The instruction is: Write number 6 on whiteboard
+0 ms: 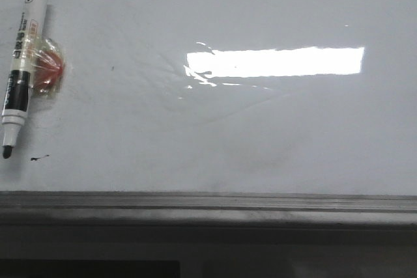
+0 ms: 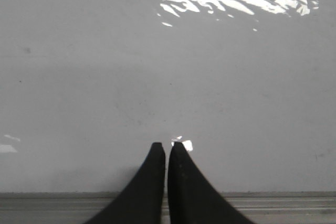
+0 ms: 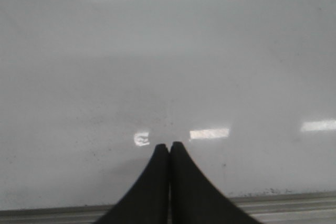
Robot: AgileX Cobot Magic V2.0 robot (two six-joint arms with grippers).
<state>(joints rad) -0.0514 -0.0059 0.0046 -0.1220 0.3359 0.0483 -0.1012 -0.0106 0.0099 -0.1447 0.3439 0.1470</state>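
Filling nearly every view, the whiteboard (image 1: 273,135) was seen as a glossy white sheet under faintly wrinkled film, with a bright rectangular glare patch (image 1: 277,62) near its middle and a grey metal edge strip (image 1: 208,203) along its near side. No number 6 was to be found on it in any view, so the writing was judged not yet begun.

At the far left of the front view a black-and-white marker (image 1: 21,63) lay on the board, uncapped, its tip (image 1: 7,152) pointing toward the near edge. Something orange-red under clear wrap (image 1: 47,69) sat touching its barrel; what it was could not be told. A tiny black smudge (image 1: 39,158) was noted just beside the tip.

The left tool (image 2: 167,145) was seen closed, finger against finger, with nothing held, hovering over bare board near the edge strip. The right tool (image 3: 169,145) was likewise closed and empty.

The step in hand was judged to be fetching the marker. It would be done well if the left tool, being on the marker's side, were opened first and brought across the barrel, clear of the wrapped object. A firm mid-barrel hold, tip left free and downward, would be wanted. The figure would best be placed away from the wrinkles and glare.
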